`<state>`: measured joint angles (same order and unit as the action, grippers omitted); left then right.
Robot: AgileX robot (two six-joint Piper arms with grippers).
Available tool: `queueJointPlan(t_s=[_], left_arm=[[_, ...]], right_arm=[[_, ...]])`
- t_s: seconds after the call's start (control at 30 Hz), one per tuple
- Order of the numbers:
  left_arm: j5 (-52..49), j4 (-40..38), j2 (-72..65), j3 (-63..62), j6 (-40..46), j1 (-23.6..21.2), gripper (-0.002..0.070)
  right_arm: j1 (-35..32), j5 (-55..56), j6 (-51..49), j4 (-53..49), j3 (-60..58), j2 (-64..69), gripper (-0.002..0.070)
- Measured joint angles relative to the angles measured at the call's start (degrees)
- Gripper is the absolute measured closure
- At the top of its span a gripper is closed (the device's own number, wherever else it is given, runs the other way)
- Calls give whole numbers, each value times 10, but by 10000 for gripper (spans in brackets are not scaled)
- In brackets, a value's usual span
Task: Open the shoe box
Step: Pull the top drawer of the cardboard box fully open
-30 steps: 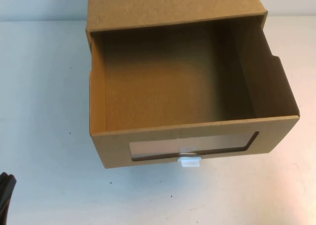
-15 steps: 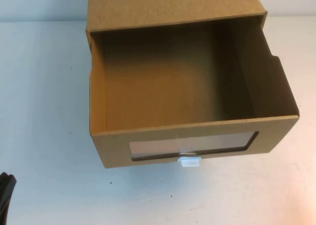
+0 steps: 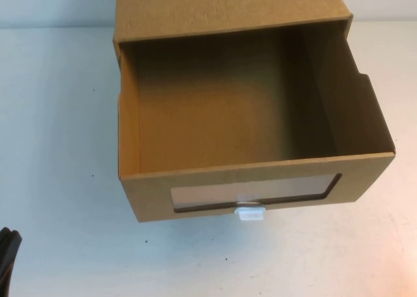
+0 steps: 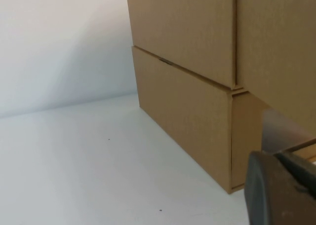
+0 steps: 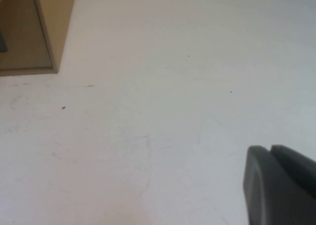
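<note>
The brown cardboard shoe box (image 3: 228, 7) stands at the table's far middle. Its drawer (image 3: 365, 124) is pulled out toward me, and the inside is bare. The drawer's front has a clear window (image 3: 254, 191) and a small white pull tab (image 3: 249, 213). My left gripper (image 3: 8, 248) sits low at the near left, well away from the box; its wrist view shows the box's side (image 4: 187, 87) and the left gripper (image 4: 274, 155) shut on nothing. My right gripper (image 5: 270, 148) is outside the high view; its dark fingers press together over bare table, with a box corner (image 5: 34, 27) far off.
The white table (image 3: 58, 147) stretches out on both sides of the box and in front of it. A pale wall (image 4: 59, 37) rises behind the table.
</note>
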<state>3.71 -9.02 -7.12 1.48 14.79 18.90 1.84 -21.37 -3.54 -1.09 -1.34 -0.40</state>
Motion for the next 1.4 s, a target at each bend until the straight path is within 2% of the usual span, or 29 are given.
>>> queueJointPlan(t_s=[0.3,0.47,0.67,0.77,0.93,1.0,1.27,1.4], left_arm=[[0,0,0,0,0,0,680],[0,22,0,0,85,0,680],[-1,26,0,0,104,-1,680],[-13,15,3,0,104,-27,680],[-75,-10,47,0,60,-124,680],[-107,-10,70,0,42,-149,680],[-236,38,77,0,-25,-160,680],[-258,46,77,0,-31,-160,680]], right_arm=[[0,0,0,0,0,0,690],[0,0,0,0,0,0,690],[0,-1,0,1,0,0,690],[0,-1,0,1,0,0,690],[0,-1,0,1,0,0,690],[0,-1,0,1,0,0,690],[0,-3,0,2,0,-1,689],[0,-3,0,2,0,-1,690]])
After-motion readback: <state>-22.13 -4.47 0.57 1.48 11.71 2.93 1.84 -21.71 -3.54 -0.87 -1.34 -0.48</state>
